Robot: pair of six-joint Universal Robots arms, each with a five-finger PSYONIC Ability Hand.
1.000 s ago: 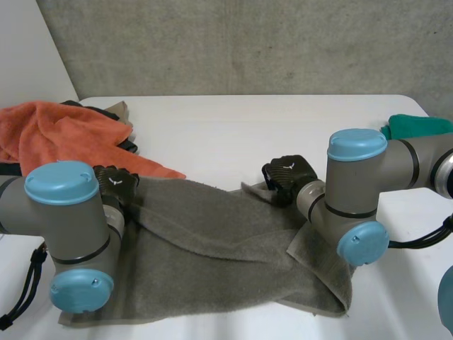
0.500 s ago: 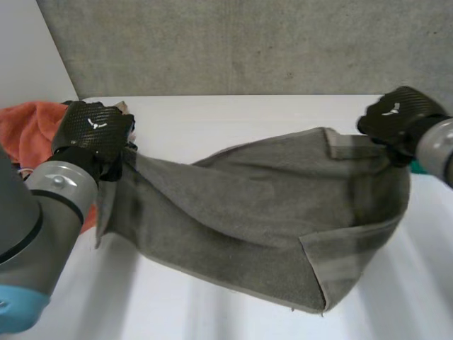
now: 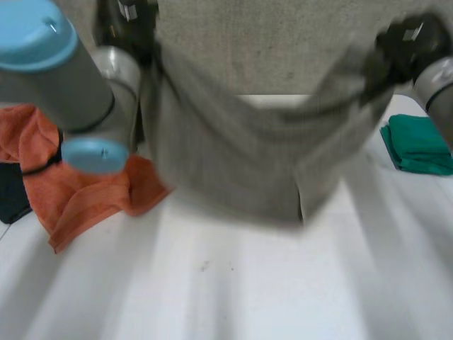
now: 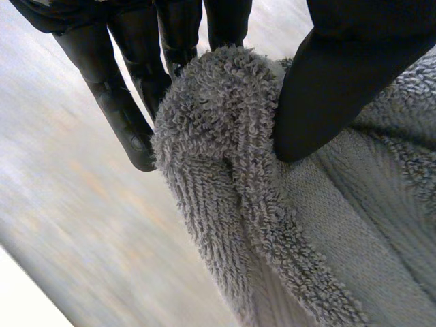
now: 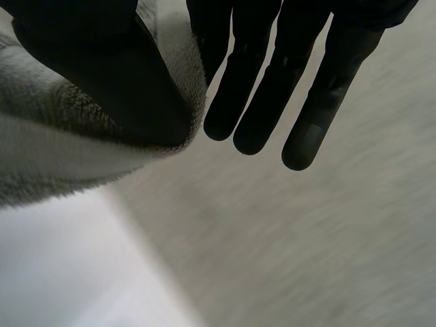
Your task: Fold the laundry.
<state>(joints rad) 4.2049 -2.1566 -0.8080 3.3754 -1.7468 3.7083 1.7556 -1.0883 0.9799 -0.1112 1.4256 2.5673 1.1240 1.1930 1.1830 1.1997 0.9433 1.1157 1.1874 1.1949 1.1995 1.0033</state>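
Towel (image 3: 241,163) hangs stretched above the counter (image 3: 233,283), held up between both hands. Left hand (image 3: 127,25) pinches one upper end between thumb and fingers (image 4: 116,102); right hand (image 3: 407,46) pinches the other end likewise. Orange cloth (image 3: 85,198) lies at left, green cloth (image 3: 417,145) at right.

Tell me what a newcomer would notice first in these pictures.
A grey towel hangs stretched in the air between the left hand and the right hand, each pinching its top edge. Below, on the white table, an orange towel lies crumpled at the left and a folded green cloth sits at the right.
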